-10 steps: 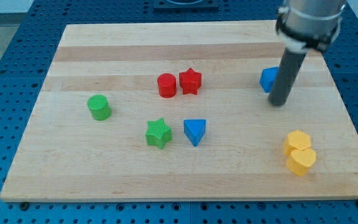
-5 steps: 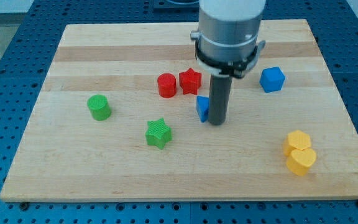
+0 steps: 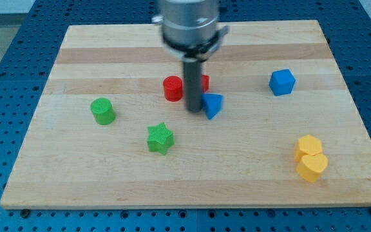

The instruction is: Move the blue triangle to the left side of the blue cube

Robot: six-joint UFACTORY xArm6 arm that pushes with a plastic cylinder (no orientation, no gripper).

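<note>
Near the desk's (image 3: pixel 95 187) centre, my tip (image 3: pixel 193 111) rests on the surface, touching or just beside the blue triangle (image 3: pixel 212 104) on that block's left as viewed. The rod rises from the tip toward the view's top, where it meets the arm's grey housing. No fingers are fitted; the arm ends in the plain rod, which holds nothing.

The blue triangle lies just right of the tip and well apart from the blue cube (image 3: pixel 282 82), which sits toward the view's upper right. The triangle is left of the cube and slightly lower in the view.

The red cylinder (image 3: pixel 172 88) stands just left of the rod. A red block (image 3: pixel 204 82) is mostly hidden behind the rod; its shape cannot be determined.

The green cylinder (image 3: pixel 102 111) sits toward the view's left. The green star (image 3: pixel 160 138) lies below and left of the tip, apart from it.

Two yellow blocks (image 3: pixel 311 159) sit touching each other near the view's lower right, well apart from all others.
</note>
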